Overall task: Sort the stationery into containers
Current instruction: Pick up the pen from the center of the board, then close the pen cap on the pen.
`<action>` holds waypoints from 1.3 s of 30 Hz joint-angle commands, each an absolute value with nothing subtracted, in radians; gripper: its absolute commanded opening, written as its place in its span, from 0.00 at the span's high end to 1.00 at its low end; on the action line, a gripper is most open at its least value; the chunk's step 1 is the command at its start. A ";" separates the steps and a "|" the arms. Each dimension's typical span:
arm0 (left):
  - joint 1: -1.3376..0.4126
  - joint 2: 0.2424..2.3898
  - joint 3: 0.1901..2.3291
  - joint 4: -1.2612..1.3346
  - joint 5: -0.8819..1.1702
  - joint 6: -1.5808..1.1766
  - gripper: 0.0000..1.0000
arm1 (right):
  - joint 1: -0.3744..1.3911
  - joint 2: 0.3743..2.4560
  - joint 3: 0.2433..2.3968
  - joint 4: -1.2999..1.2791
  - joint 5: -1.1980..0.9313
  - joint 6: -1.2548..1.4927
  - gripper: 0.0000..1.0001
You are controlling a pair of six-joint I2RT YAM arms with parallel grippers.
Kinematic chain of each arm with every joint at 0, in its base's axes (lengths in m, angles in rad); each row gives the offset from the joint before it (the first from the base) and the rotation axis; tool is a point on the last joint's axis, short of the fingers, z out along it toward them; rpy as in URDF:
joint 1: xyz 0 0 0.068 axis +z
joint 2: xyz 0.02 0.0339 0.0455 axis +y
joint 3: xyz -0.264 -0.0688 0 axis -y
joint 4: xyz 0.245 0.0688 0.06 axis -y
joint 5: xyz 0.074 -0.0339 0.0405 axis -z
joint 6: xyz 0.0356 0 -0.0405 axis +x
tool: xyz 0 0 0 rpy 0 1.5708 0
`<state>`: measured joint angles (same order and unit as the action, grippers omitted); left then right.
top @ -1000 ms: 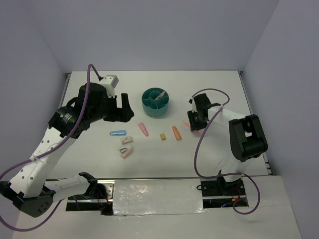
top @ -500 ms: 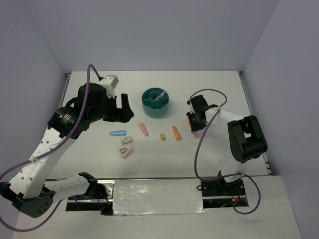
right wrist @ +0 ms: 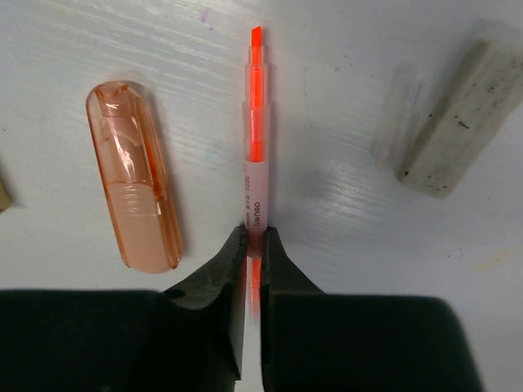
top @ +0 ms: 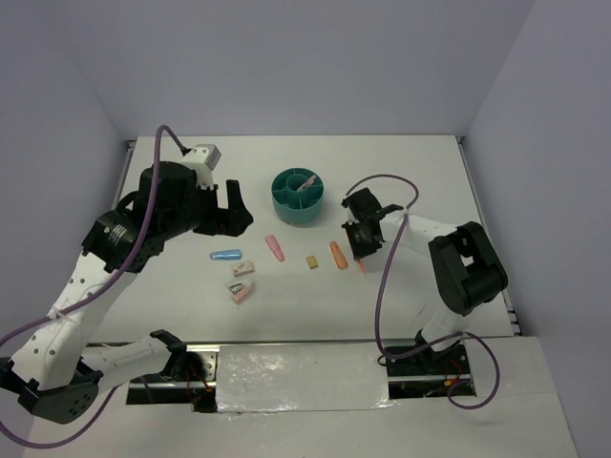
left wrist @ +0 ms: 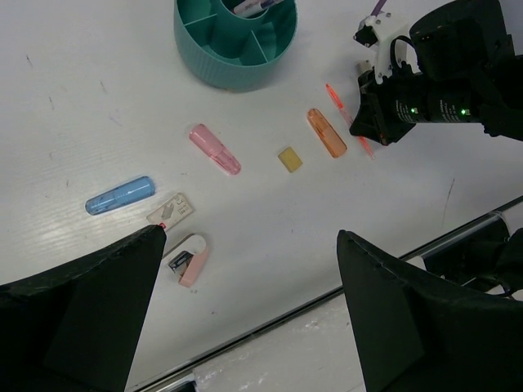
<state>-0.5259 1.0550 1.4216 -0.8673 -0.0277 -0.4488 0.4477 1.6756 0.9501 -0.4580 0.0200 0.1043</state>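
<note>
item: orange pen [right wrist: 255, 155], flat on the table [right wrist: 384, 261], in front of and right of the teal tub [top: 298, 217], just beside the orange capsule [right wrist: 135, 175].
change: right gripper [right wrist: 252, 245] has closed from part-open and now pinches the pen near its middle. i judge the pick begun, the lift to the tub pending.
left gripper [left wrist: 245, 310]: fully spread, empty, left of the tub.
views: the right wrist shows the pinch and a grey block [right wrist: 458, 106]. it misses the tub, which overhead shows with one pink-white piece inside.
</note>
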 commanded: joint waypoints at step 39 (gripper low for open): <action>-0.890 2.293 2.186 -0.899 -0.249 -1.164 0.44 | 0.285 0.666 1.135 -1.118 0.144 0.784 1.00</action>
